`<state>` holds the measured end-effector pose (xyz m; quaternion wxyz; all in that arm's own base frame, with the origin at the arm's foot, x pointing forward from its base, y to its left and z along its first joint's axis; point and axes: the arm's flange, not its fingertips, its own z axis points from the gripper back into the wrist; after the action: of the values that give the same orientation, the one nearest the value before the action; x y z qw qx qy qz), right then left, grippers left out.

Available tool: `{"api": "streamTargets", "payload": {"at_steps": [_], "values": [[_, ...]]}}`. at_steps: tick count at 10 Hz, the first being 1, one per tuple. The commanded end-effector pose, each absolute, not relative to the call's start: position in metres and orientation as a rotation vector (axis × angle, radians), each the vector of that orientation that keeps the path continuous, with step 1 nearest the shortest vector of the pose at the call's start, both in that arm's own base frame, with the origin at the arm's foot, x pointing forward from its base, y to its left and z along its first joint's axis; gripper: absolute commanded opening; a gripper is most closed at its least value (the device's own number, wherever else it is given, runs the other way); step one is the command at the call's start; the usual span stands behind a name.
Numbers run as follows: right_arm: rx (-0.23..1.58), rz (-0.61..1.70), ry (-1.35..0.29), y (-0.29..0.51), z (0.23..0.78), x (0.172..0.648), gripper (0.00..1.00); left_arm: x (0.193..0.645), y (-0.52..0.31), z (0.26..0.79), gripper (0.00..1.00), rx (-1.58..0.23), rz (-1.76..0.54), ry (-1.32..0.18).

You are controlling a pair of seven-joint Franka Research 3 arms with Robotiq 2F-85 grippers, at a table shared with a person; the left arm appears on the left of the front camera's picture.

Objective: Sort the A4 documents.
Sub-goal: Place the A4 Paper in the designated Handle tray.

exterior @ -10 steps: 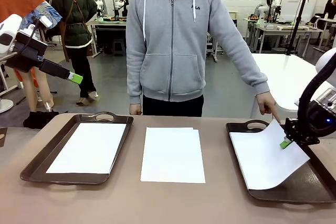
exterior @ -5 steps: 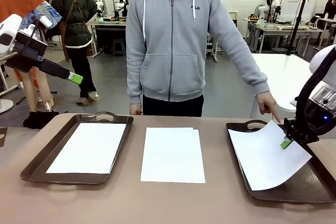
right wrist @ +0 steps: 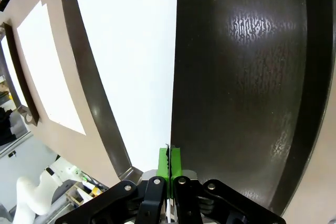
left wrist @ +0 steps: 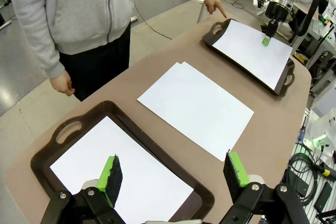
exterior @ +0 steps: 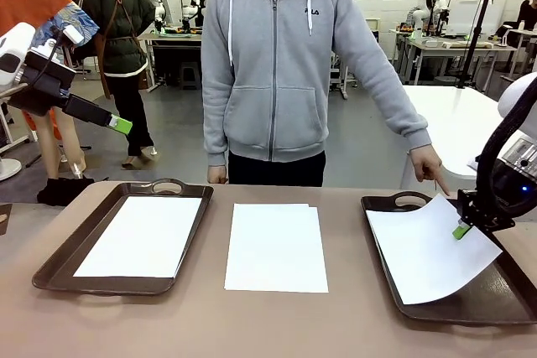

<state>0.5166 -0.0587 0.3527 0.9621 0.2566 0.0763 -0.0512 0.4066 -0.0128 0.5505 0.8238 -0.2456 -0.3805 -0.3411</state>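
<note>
Front view: I count two trays. The left tray (exterior: 59, 266) holds one flat sheet (exterior: 138, 236), and a stack (exterior: 275, 247) of at least two lies between. My right claw (exterior: 461, 230) pinches one lifted sheet (exterior: 428, 253) over the right tray (exterior: 503, 299); my left claw (exterior: 122, 126) hangs released.

Right tray (exterior: 470, 316) runs off front view's right edge; tilted sheet (exterior: 428, 253) hides its left floor; middle stack (exterior: 275, 249): lower sheet a far-edge sliver, sheet count untellable.
</note>
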Motion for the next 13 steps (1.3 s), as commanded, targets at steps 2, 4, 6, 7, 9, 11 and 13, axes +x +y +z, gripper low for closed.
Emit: {"api": "streamTargets", "payload": {"at_steps": [2, 4, 6, 7, 9, 11, 13], "values": [[0.517, -0.152, 0.132, -0.0608, 0.3472, 0.5111, 0.01, 0.407, -0.0122, 0.5505, 1.0, -0.532, -0.724, -0.814], [0.513, -0.148, 0.117, -0.0599, 0.3483, 0.5113, 0.01, 0.407, -0.0122, 0.5505, 1.0, -0.532, -0.724, -0.814], [0.511, -0.17, 0.101, -0.0602, 0.3483, 0.5114, 0.06, 0.407, -0.0122, 0.5505, 1.0, -0.532, -0.724, -0.814], [0.516, -0.177, 0.103, -0.0598, 0.3483, 0.5109, 0.16, 0.407, -0.0122, 0.5505, 1.0, -0.532, -0.724, -0.814], [0.507, -0.197, 0.096, -0.0623, 0.3487, 0.5093, 0.31, 0.407, -0.0122, 0.5505, 1.0, -0.532, -0.724, -0.814], [0.476, -0.207, 0.087, -0.0646, 0.3505, 0.5078, 0.47, 0.407, -0.0122, 0.5505, 1.0, -0.532, -0.724, -0.814], [0.428, -0.227, 0.08, -0.0676, 0.3542, 0.5029, 0.62, 0.407, -0.0122, 0.5505, 1.0, -0.532, -0.724, -0.814]]}}
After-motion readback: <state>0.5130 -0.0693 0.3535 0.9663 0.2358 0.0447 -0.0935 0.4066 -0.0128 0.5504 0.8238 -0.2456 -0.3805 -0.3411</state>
